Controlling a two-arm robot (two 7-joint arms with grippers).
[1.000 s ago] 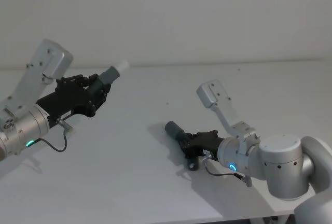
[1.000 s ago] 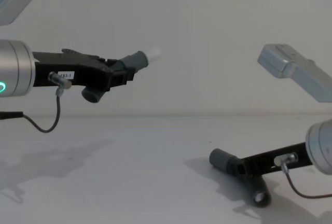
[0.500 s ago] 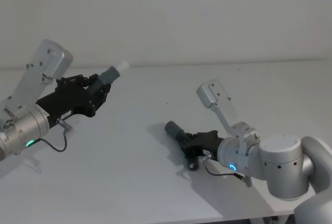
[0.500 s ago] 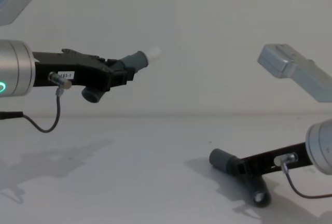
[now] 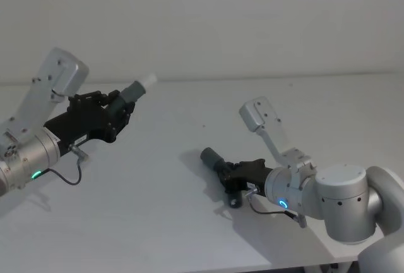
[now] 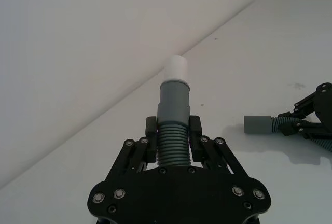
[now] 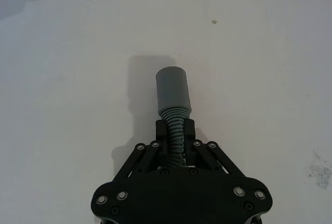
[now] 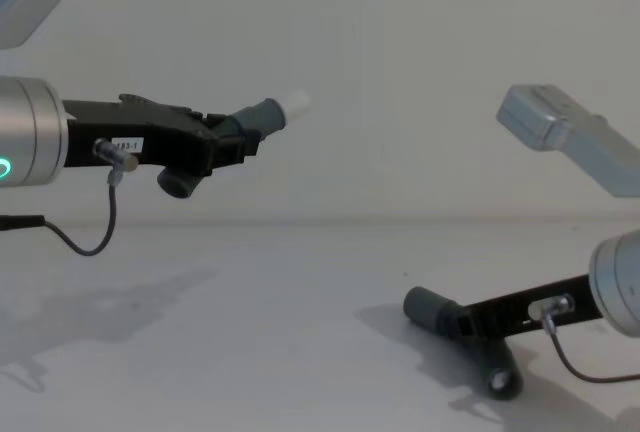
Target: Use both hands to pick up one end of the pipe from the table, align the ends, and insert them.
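Nothing has moved since the frames a second back; both arms hold position. Head view: left gripper [image 5: 118, 112] is well above the table [image 5: 158, 191], jaws closed on the ribbed middle of the white-tipped piece [image 5: 132, 91], white tip [image 5: 149, 80] angled up and away. Right gripper [image 5: 235, 173] sits low at the table, jaws closed on the ribs of the grey-cuffed piece [image 5: 211, 158]. Left wrist view: ribs centred between the jaws, tip unobstructed. Right wrist view: grey cuff [image 7: 172, 90] projects straight ahead, its shadow on the table beside it. Chest view: the lower bent end of this piece is at the table surface; I cannot tell whether it has cleared. Risk: both grips are on flexible ribs, so a cuff may droop during alignment and the tip would butt the rim instead of entering. A lower end dragging on the table could twist the piece in the jaws
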